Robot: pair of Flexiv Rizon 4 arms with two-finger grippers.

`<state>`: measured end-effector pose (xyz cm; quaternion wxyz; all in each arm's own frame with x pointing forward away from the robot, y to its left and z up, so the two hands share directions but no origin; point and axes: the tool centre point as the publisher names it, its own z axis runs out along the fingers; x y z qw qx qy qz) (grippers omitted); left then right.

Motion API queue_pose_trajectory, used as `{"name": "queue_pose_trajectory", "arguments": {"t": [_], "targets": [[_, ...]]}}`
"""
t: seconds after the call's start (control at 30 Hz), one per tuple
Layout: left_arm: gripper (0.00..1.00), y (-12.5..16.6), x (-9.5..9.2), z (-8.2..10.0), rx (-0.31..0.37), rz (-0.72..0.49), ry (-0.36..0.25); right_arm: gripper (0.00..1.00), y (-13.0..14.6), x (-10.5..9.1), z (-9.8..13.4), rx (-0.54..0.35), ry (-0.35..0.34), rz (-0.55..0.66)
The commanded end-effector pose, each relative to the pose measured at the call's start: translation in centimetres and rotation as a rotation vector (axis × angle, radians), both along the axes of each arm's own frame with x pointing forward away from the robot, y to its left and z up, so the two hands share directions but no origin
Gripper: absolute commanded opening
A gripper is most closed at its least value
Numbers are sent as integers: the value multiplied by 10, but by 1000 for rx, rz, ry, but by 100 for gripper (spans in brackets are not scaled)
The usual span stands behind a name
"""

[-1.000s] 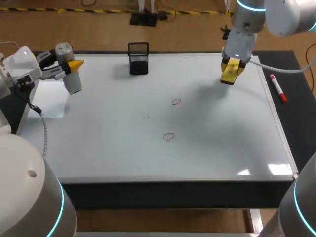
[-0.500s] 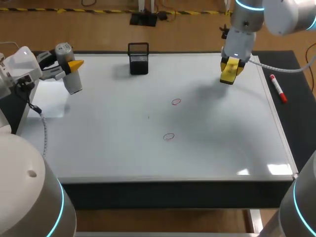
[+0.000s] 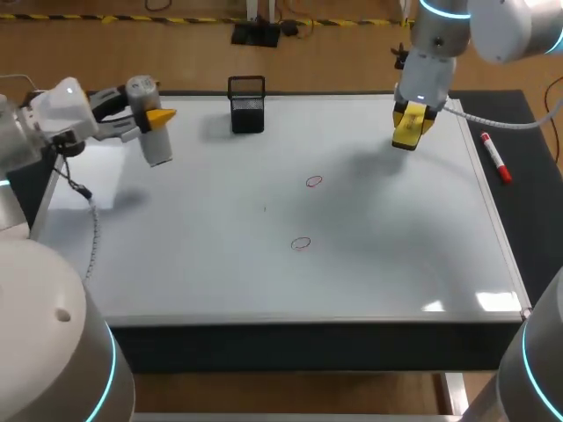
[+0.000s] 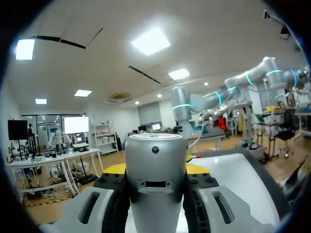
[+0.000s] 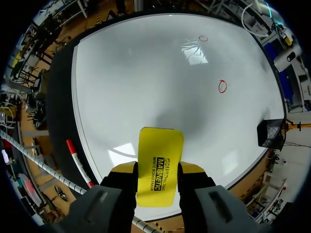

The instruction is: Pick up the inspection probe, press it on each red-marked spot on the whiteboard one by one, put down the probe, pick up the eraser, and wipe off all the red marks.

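Observation:
A grey cylindrical probe (image 3: 156,141) hangs upright above the whiteboard's (image 3: 378,264) far left corner, with my left gripper (image 3: 155,121) shut on it. In the left wrist view the probe (image 4: 155,194) fills the gap between the fingers. Above the board's far right part my right gripper (image 3: 411,123) is shut on a yellow eraser (image 3: 407,134); in the right wrist view the eraser (image 5: 160,160) sticks out ahead of the fingers. Two small red circles are drawn mid-board, one (image 3: 314,181) farther and one (image 3: 301,243) nearer; the right wrist view shows both, the farther (image 5: 222,86) and the nearer (image 5: 203,38).
A black mesh holder (image 3: 247,110) stands at the board's far edge, left of centre, also in the right wrist view as the holder (image 5: 272,132). A red marker (image 3: 495,156) lies on the dark mat right of the board.
My left arm has carried the probe a little to the right, still over the board's far left corner. The right arm with the eraser has kept still.

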<state>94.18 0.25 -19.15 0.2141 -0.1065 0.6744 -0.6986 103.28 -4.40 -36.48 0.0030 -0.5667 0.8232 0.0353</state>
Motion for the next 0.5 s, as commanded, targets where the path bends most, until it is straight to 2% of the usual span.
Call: {"name": "queue_pose_trajectory", "arguments": {"t": [0.03,0.5], "targets": [[0,-31,14,1,10,-69,5,0,0,1,1,-3,1,2],[0,-146,29,2,-18,-269,5,0,0,1,1,-3,1,2]]}}
